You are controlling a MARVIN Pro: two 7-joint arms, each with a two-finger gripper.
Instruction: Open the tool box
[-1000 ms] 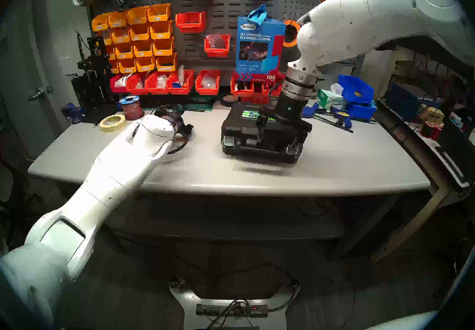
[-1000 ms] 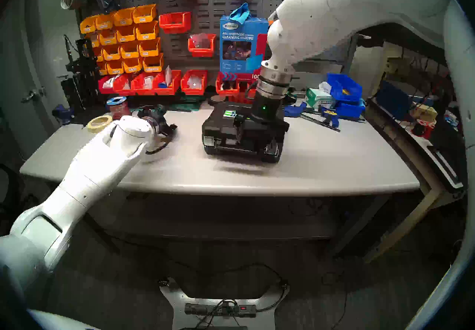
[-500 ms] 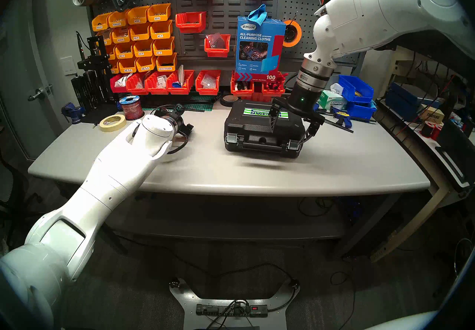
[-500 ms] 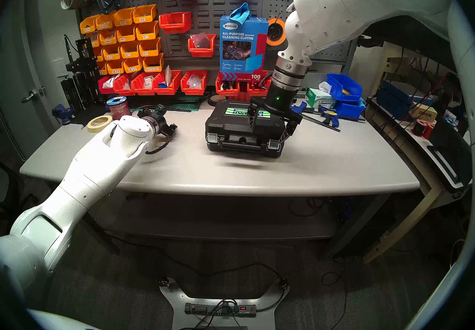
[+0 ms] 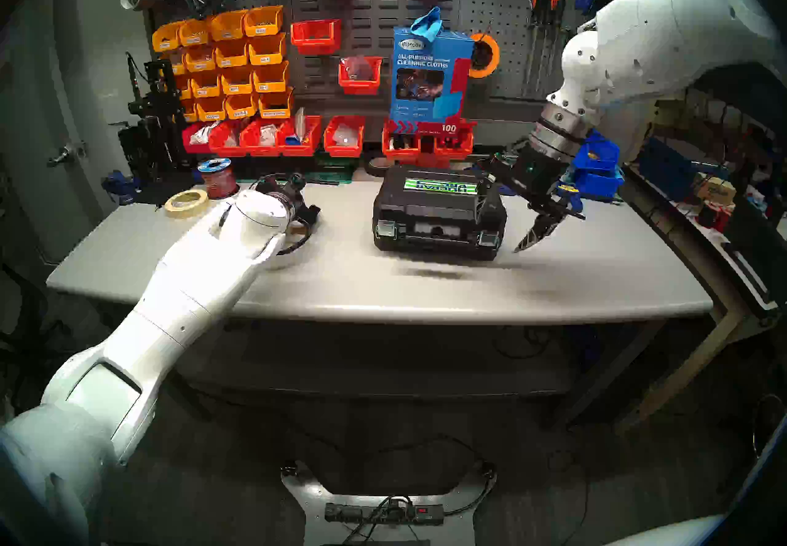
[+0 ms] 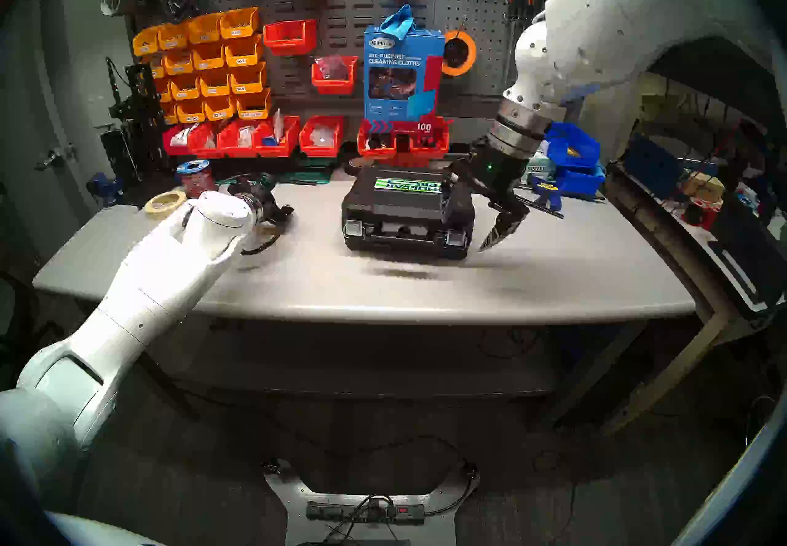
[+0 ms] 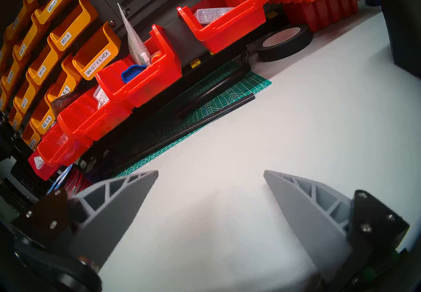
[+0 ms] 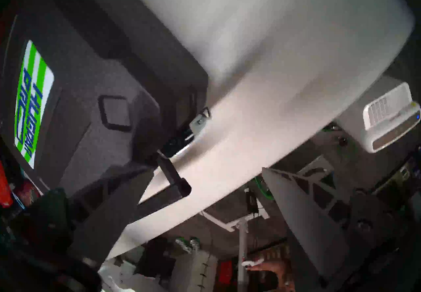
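The spread left gripper (image 7: 210, 172), hidden behind its arm from the head, is being shown by its wrist view. The open right gripper (image 5: 502, 213) is being blurred beside the black hard plastic tool box (image 5: 434, 215).

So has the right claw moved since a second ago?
Yes. The right claw was over the lid of the tool box; now it has swung toward the view's right, one finger past the box's right end over bare table.

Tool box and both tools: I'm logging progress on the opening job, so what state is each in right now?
tool box: lid shut, lying flat on the table, label up.
left latch: appears clasped.
right latch: appears clasped.
right tool: open, empty, at the box's right end, one finger over the lid, the other beside the box.
left tool: open, empty, above bare table.
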